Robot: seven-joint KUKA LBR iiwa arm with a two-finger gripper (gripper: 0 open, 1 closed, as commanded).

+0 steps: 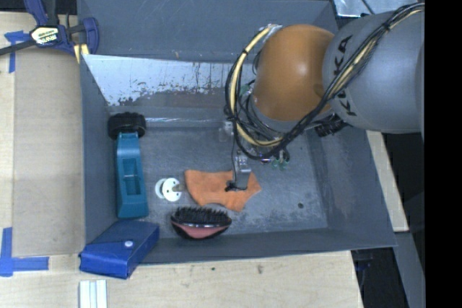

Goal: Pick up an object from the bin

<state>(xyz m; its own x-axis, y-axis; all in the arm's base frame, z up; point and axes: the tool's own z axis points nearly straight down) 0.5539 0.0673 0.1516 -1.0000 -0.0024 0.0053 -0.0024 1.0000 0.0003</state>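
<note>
We see the hand [237, 182] at the right end of an orange cloth [206, 187] stretching left; we cannot tell its opening.

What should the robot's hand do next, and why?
Probably grip the orange cloth and lift it straight up: the gripper is down on the cloth's right part, and the black brush and white round thing lie close beside it.

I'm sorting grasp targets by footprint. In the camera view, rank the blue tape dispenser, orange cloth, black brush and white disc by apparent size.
Largest: blue tape dispenser.
Next, unranked: orange cloth and black brush look close, the cloth partly hidden under the end effector.
Smallest: white disc.
</note>
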